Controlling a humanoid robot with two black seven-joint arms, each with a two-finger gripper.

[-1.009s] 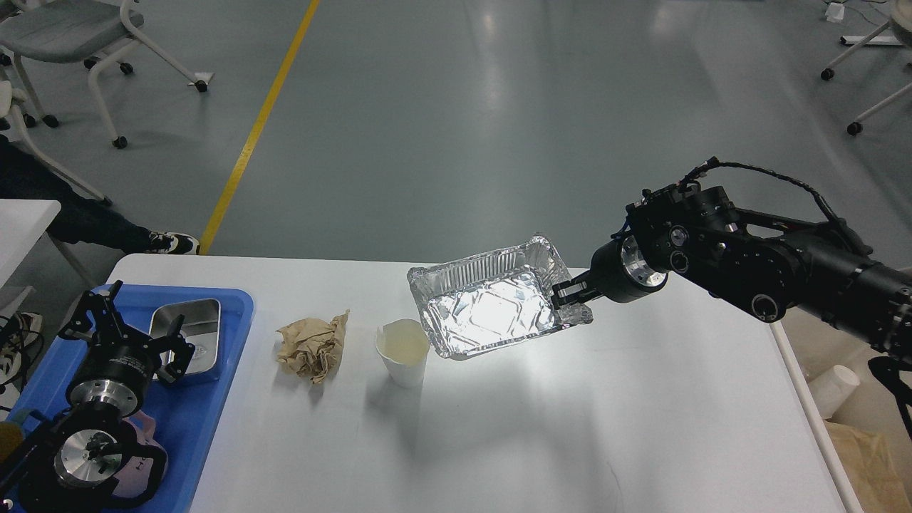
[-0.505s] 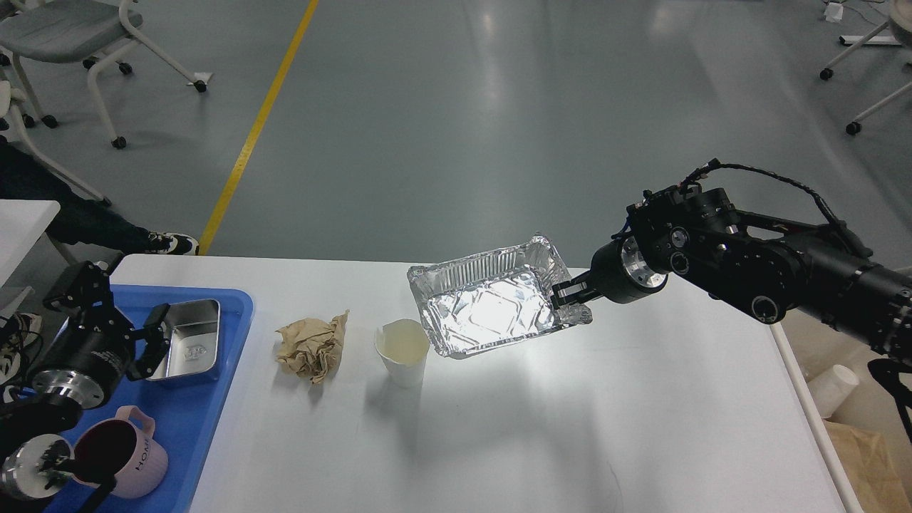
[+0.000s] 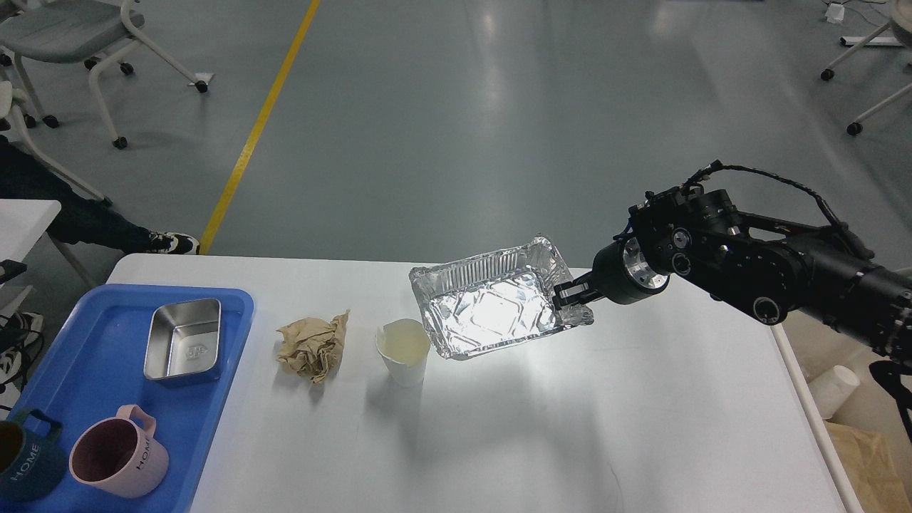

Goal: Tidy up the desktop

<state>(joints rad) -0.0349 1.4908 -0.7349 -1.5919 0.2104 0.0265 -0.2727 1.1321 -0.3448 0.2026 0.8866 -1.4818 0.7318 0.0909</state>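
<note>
The white desktop (image 3: 570, 427) fills the lower part of the head view. My right gripper (image 3: 568, 295) is shut on the right rim of an empty foil container (image 3: 491, 308) and holds it tilted a little above the desktop's far middle. A white paper cup (image 3: 403, 351) stands just left of the container. A crumpled brown paper ball (image 3: 312, 346) lies left of the cup. My left gripper is out of view.
A blue tray (image 3: 107, 356) at the left holds a steel dish (image 3: 183, 339), a pink mug (image 3: 117, 462) and a dark blue mug (image 3: 25, 463). A beige bin (image 3: 855, 427) with cups and paper stands beyond the desktop's right edge. Chairs stand on the floor behind.
My left arm has drawn back off the blue tray and out of view, uncovering the two mugs. My right gripper still holds the foil container in nearly the same place.
</note>
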